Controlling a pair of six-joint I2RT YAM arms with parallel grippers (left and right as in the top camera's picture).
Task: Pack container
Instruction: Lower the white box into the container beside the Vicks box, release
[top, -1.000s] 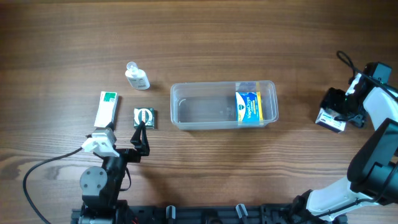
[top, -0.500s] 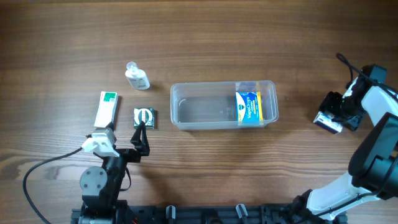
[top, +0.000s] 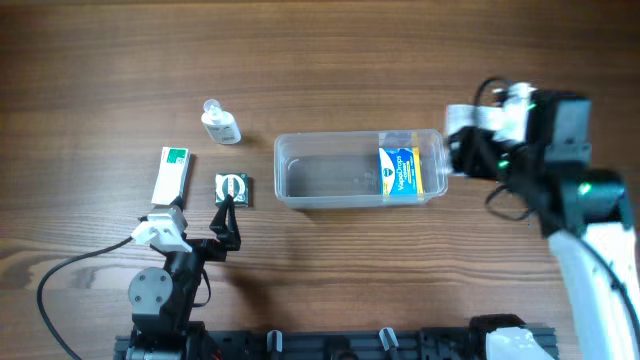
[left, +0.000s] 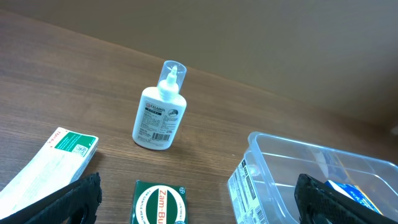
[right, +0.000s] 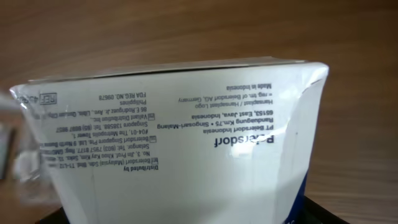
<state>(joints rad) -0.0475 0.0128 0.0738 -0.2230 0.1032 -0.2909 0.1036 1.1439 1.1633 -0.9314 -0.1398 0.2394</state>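
Observation:
The container (top: 345, 138) is a clear rectangular tub at the table's middle, with a blue and yellow box (top: 400, 172) in its right end. My right gripper (top: 468, 148) is shut on a white box (right: 174, 130) with printed text and holds it just off the tub's right end. The box fills the right wrist view and hides the fingers. My left gripper (top: 228, 222) is open and empty, held up by the table's front, just behind a green Zam-Buk box (top: 232, 188). The left wrist view shows that box (left: 160, 204) between the open fingers (left: 199, 208), with the tub (left: 311, 146) at right.
A small white bottle (top: 220, 124) lies left of the tub and stands out in the left wrist view (left: 158, 112). A long white and green box (top: 172, 174) lies at the far left. A cable runs along the table's front left.
My right arm has swung left from the table's right edge, carrying the white box to the tub's right end. The left arm has not moved.

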